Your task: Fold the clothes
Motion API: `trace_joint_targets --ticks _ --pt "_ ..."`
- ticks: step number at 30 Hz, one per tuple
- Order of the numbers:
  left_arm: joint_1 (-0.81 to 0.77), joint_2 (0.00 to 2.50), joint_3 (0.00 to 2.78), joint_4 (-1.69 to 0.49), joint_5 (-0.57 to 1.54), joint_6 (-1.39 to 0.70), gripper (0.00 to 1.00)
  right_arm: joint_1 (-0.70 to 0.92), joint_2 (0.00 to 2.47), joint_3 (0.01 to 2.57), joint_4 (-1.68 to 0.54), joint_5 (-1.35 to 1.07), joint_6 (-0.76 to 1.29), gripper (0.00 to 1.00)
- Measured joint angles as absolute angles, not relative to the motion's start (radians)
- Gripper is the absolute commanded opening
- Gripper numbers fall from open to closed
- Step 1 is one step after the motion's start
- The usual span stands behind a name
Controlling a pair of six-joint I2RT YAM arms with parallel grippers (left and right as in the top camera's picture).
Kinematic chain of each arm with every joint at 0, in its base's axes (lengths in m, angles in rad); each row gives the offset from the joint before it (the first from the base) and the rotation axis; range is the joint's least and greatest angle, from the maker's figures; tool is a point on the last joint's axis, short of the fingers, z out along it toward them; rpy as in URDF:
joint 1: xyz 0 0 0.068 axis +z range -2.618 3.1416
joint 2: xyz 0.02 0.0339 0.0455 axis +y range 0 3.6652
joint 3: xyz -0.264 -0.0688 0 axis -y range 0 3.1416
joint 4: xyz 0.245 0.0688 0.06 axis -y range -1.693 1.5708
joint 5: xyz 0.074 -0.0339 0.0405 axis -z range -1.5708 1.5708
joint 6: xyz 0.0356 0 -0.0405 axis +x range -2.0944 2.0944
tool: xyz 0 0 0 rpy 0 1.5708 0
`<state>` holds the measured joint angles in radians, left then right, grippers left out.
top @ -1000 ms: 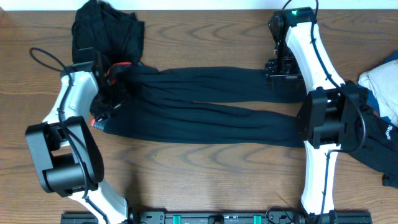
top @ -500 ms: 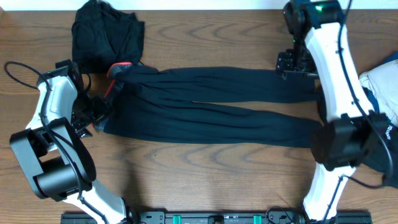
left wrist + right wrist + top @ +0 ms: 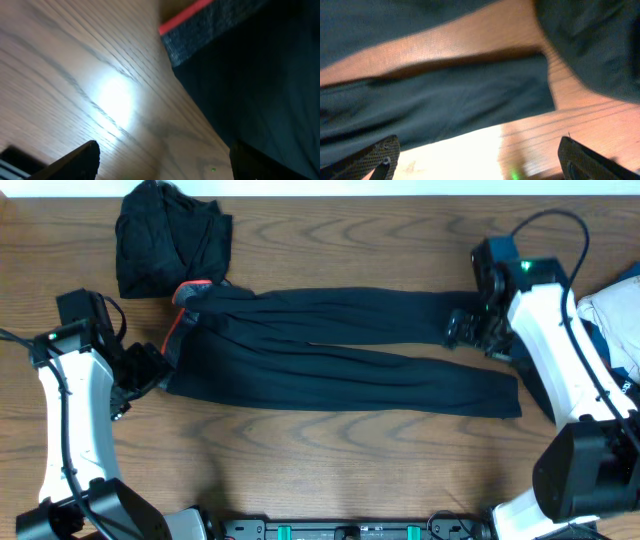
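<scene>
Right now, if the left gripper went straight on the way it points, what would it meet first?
The left gripper would likely meet the table first, just beside the black trousers' waist edge; depth is unclear.

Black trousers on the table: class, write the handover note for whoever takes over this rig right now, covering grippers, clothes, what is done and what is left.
Left gripper: open, empty, beside the waist end of the black trousers.
Right gripper: open, empty, at the leg ends.
Clothes: trousers lie flat, stretched out, legs side by side; black pile at the far left; white and blue garments at the right edge.
Done: trousers spread out.
Left: no fold made yet; fold the trousers, then the others.
</scene>
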<state>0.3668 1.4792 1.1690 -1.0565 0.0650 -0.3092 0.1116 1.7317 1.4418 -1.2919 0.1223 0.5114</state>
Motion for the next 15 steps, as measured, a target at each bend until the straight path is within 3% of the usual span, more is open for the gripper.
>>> trace_joint_targets --ticks 7,15 --pt "0.367 1.484 1.079 -0.969 0.128 -0.294 0.84 0.066 1.710 1.208 -1.192 0.065 0.586 0.99" --pt "0.366 1.484 1.048 -0.957 0.145 -0.287 0.84 0.012 1.585 1.135 -1.155 0.056 0.649 0.99"
